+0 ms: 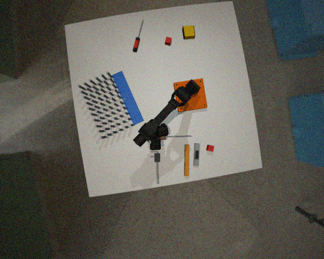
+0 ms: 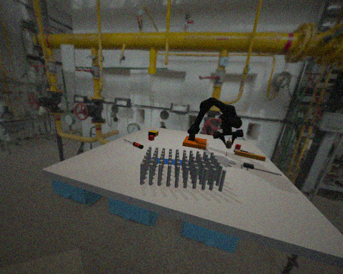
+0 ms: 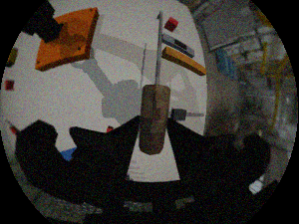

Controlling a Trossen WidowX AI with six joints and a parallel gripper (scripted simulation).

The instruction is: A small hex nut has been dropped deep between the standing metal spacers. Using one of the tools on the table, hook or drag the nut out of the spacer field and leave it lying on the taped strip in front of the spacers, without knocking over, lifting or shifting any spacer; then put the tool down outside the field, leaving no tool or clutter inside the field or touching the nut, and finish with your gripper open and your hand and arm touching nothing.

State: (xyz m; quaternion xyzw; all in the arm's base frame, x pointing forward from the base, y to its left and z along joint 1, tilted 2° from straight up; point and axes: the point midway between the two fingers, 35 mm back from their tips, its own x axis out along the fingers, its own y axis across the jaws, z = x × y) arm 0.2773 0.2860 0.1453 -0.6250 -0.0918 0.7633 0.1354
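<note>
My gripper is shut on the brown handle of a tool. The tool's thin grey rod points away from the fingers, above the table. The metal spacers stand upright in rows, left of the gripper in the top view. The blue taped strip runs along the field's side nearest the arm. I cannot make out the hex nut. A dark-handled tool with a thin shaft lies on the table near the gripper.
The arm's base stands on an orange plate. An orange bar, a grey bar and a red cube lie nearby. A screwdriver, another red cube and a yellow block are farther off.
</note>
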